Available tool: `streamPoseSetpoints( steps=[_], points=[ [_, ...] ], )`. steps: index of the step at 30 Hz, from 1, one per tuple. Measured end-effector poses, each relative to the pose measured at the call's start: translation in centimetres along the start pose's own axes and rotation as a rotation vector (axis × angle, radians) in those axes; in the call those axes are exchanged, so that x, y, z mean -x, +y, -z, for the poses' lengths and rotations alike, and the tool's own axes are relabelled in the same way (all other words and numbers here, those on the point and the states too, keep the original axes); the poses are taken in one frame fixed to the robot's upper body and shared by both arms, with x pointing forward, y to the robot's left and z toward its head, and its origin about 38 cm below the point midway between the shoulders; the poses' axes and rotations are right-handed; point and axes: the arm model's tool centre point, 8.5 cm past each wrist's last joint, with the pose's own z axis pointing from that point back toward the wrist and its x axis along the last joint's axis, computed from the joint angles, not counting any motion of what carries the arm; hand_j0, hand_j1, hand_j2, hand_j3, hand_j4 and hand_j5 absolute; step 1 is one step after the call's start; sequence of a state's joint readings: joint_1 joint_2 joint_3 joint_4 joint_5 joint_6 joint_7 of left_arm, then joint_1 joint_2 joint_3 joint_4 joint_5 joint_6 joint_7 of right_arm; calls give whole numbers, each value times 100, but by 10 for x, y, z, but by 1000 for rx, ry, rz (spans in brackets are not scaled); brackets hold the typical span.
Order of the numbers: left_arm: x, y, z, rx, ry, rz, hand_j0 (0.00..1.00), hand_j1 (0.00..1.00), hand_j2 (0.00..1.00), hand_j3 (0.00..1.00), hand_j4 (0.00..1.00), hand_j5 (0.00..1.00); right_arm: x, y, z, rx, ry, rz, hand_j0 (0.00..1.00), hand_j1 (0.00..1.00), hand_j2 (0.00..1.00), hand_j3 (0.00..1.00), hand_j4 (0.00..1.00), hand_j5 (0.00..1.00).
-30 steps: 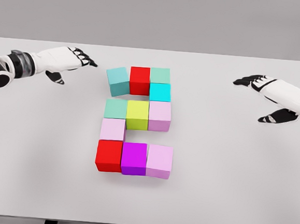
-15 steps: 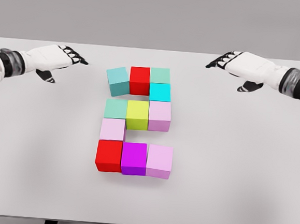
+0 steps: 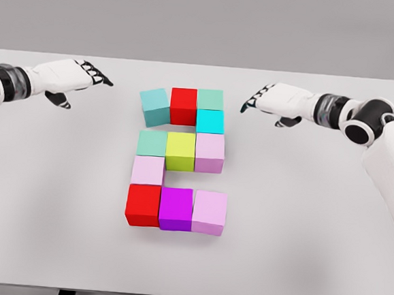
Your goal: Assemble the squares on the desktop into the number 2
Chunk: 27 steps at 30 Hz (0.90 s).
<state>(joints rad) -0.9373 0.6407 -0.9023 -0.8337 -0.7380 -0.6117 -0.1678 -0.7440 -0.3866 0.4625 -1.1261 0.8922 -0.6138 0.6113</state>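
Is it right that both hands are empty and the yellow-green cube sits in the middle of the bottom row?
Not quite. The head view shows the yellow-green cube in the middle row; the bottom row's middle is the magenta cube. The left hand and right hand are indeed empty.

This is a simulated test bench, not a lived-in room. A plain pale grey flat tabletop (image 3: 311, 252) fills most of the frame, and behind it along the top runs a featureless darker grey backdrop (image 3: 207, 22) with no furniture, windows or clutter. Surfaces are smooth and evenly lit, with soft rendered shadows. At the centre lie flat-coloured matte cubes (image 3: 180, 152) in red, teal, cyan, yellow-green, pink and magenta. Glossy white jointed robot arms (image 3: 388, 145) enter from the left and right edges, typical of a robotics simulation scene.
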Motion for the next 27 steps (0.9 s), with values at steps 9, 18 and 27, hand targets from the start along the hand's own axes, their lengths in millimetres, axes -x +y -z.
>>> streamPoseSetpoints(
  steps=[9,18,27],
  points=[
    [1,-1,-1,1,3,-2,96,96,96,96,96,96,-19,2,18,-17,-42,-12,74,74,74,74,74,74],
    [2,-1,-1,2,5,-3,96,96,96,96,96,96,-27,3,22,-22,-61,-25,74,74,74,74,74,74],
    [1,-1,-1,1,4,-3,96,96,96,96,96,96,-40,-5,28,-5,-88,-45,74,74,74,74,74,74]
  ],
)
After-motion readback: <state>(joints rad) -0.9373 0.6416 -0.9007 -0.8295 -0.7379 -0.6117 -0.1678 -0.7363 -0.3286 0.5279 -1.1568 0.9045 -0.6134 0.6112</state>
